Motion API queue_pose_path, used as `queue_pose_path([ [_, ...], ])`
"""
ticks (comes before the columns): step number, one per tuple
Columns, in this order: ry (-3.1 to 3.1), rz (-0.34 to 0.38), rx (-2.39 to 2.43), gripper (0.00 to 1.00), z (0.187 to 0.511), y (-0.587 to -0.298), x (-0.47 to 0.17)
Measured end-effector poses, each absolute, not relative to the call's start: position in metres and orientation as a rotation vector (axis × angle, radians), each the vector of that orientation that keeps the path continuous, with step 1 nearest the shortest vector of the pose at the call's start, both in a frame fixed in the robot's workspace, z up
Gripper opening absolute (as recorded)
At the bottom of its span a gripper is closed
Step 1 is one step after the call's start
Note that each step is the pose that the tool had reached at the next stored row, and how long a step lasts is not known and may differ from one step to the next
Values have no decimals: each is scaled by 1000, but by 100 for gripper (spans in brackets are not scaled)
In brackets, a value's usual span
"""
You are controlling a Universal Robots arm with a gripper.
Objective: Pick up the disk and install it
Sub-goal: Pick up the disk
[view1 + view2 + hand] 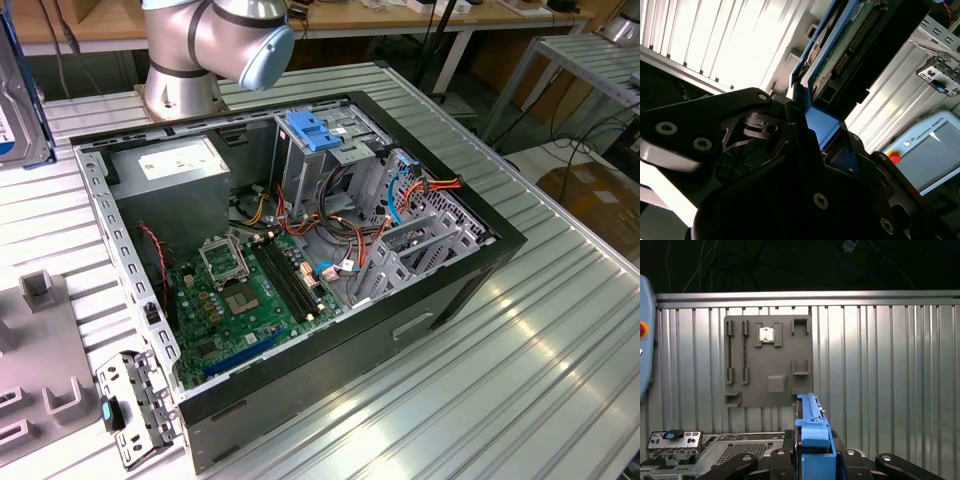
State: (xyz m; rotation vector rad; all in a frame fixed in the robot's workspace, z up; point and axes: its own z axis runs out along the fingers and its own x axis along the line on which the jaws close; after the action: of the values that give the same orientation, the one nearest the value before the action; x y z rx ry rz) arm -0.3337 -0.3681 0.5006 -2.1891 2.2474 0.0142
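Disk (837,55) sits clamped in the claw (812,457), carried edge-on off the desk (880,365). In both wrist views its blue carrier rail (811,432) runs up from between the black fingers (760,125). The claw is closed narrow on the carrier end, w/ the metal body and green circuit-board side reaching out past the grip in the second wrist view. In the first wrist view it hangs above the edge of the open computer case (470,270), facing a grey fixture plate (767,360) lying flat on the ribbed desk. The drive cage (420,250) inside the case stands empty, so install isn't done yet. Handling, as a judgement: the disk looks rigid and fairly dense for its size, w/ smooth metal faces that could slip. It's prob. shock-sensitive, and the exposed board and connector pins shouldn't take any pressure. The plastic rails flex a bit, so they look like the safest hold, i.e. gripped across the carrier near one end, as here.
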Motion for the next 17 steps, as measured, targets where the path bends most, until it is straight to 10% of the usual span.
queue_pose_path([
  [17, 2248, 14, -2189, 37, 501, -368, -295],
])
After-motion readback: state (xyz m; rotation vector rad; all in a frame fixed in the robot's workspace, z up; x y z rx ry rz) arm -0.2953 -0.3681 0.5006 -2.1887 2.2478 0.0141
